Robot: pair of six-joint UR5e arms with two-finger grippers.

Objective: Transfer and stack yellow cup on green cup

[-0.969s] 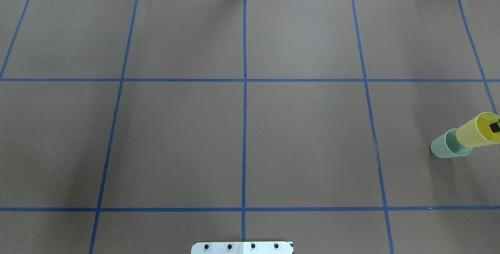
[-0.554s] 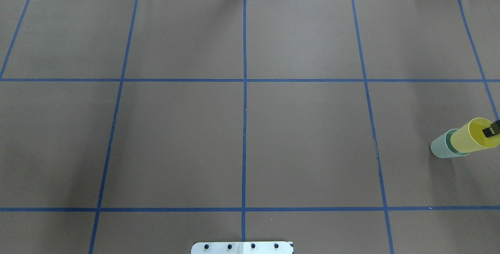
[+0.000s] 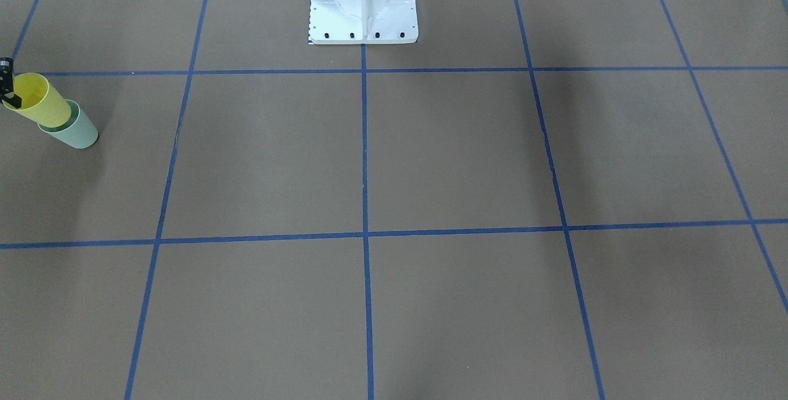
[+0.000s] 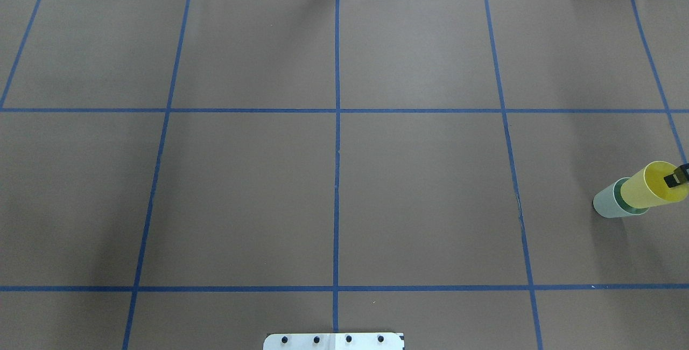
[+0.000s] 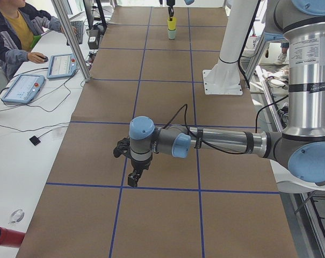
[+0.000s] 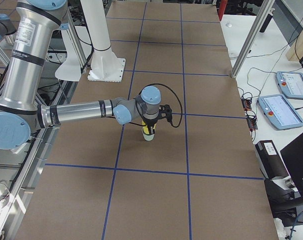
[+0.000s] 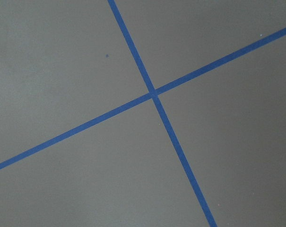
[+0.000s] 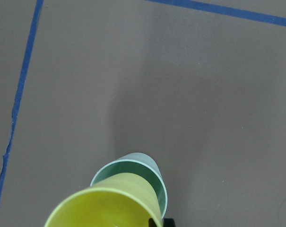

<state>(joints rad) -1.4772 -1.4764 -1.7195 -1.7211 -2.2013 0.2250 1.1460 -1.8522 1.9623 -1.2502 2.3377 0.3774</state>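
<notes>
The yellow cup (image 4: 646,191), pinched at its rim by the right gripper (image 4: 679,177), is nested in the green cup (image 4: 605,204). The opening of the left gripper (image 5: 133,179) cannot be told.

Left arm (image 5: 221,141), right arm (image 6: 81,112): silver tubular links, pale blue joint caps, grey joint housings, small printed labels. Black cable (image 5: 178,115) looped at each wrist. Left gripper (image 5: 132,180), right gripper (image 6: 150,129): black. White flared pedestal (image 3: 363,0), dark edge screws.

Yellow cup (image 4: 643,191) partly inside green cup (image 4: 607,203), right edge.
</notes>
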